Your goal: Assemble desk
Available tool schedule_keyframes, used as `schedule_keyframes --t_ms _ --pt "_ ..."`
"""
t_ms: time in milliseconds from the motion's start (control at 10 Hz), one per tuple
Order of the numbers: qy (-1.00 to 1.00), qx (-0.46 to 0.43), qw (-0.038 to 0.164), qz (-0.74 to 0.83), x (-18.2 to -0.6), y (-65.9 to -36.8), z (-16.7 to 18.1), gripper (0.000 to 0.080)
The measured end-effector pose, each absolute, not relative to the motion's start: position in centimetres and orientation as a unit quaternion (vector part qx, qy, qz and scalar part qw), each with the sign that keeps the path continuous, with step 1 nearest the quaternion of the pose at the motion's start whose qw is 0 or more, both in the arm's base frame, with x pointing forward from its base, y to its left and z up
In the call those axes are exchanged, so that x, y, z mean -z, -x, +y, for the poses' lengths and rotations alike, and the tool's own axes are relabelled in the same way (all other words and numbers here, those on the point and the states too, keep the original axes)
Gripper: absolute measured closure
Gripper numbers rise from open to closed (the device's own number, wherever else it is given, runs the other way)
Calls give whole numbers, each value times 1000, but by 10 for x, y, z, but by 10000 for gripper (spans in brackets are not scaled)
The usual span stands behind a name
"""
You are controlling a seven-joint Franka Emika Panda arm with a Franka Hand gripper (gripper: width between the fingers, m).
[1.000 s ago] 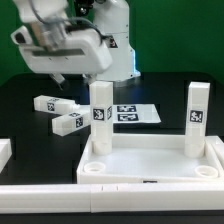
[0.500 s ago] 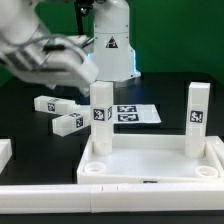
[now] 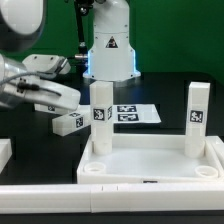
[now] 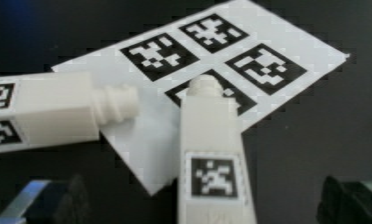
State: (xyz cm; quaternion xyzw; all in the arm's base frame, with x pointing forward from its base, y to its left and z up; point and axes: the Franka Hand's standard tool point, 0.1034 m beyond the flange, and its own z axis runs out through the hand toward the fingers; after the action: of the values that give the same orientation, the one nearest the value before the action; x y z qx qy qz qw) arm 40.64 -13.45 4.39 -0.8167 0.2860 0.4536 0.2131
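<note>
The white tray-like tabletop (image 3: 150, 176) lies at the front with two white tagged legs standing upright in its far corner sockets, one on the left (image 3: 100, 115) and one on the right (image 3: 196, 115). Two loose legs lie on the black table. One (image 3: 68, 122) shows by my gripper (image 3: 48, 96); the other is partly hidden behind it. In the wrist view one leg (image 4: 209, 150) lies between my open fingertips (image 4: 352, 196), untouched, and the second leg (image 4: 44, 105) lies beside it. My gripper (image 4: 201, 200) is open and empty.
The marker board (image 3: 133, 113) lies flat behind the tabletop and also shows under the loose legs' tips in the wrist view (image 4: 209, 55). The robot base (image 3: 108, 45) stands at the back. A white block (image 3: 4, 152) sits at the exterior view's left edge.
My arm has swung down and toward the exterior view's left, from above the left upright leg to low over the two loose legs. The parts have not moved.
</note>
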Motion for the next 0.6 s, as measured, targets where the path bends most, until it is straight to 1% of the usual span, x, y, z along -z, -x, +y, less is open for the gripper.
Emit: schedule_keyframes --t_ms 100,200,400,600 --pt "810 -456 219 297 -38 -406 -132 151" --pt "803 -464 217 304 -28 -403 -129 151" --pt "804 -466 210 303 -22 -405 -120 151" --pt "807 -463 205 305 -14 -404 -121 151"
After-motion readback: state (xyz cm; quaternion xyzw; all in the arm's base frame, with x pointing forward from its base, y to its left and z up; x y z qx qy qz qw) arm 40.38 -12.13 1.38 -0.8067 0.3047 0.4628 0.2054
